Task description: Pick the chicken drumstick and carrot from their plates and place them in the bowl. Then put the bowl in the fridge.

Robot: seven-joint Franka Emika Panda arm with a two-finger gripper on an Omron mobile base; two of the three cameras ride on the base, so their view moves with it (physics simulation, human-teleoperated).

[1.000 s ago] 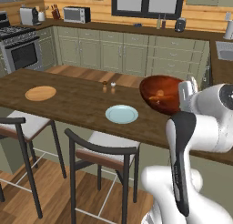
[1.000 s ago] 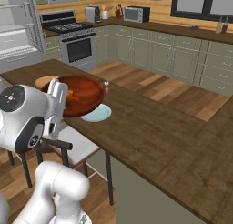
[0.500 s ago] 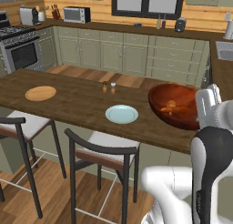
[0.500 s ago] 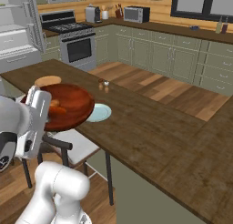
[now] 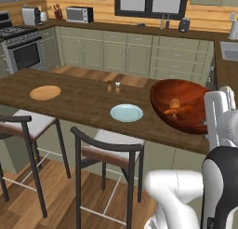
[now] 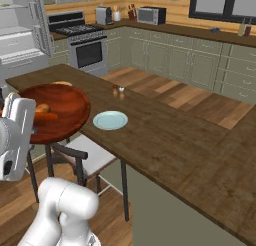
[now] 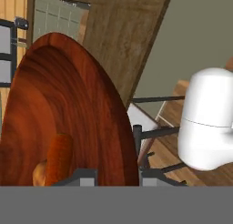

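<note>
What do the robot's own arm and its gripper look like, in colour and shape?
The arm is glossy white, built of thick rounded segments with a dark grey band at the joints. Its lower segment is a smooth white curved tube. The hand is a flat white block. The gripper ends in two small dark grey fingertips. No cables or markings are visible.

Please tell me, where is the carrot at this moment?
The carrot lies inside the bowl, beside the chicken drumstick. The gripper holds the bowl by its rim, off the counter's near edge, to the right of the pale blue plate in the left base view.
</note>
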